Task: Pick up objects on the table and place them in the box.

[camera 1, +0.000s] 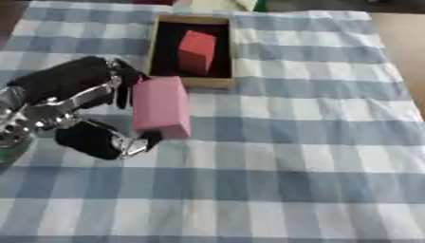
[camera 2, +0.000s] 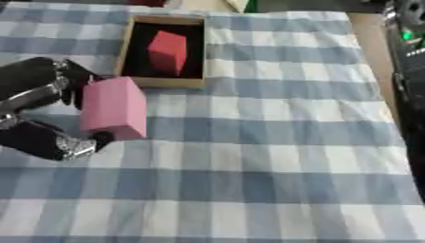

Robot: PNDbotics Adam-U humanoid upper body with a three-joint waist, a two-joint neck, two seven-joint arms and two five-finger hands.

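Checked blue-and-white cloth [camera 1: 291,156] covers most of the table, a strip of brown table top past its right edge. Dark equipment [camera 2: 408,57] with a green light stands at the right side in the right eye view. Left hand [camera 1: 79,102], black and silver, comes in from the left, fingers and thumb curled round a pink block [camera 1: 160,107], just before the box. Wooden box [camera 1: 158,47] with dark lining sits far centre, red block [camera 1: 196,51] inside, tilted.

Checked tablecloth [camera 1: 291,142] under box [camera 1: 158,47]
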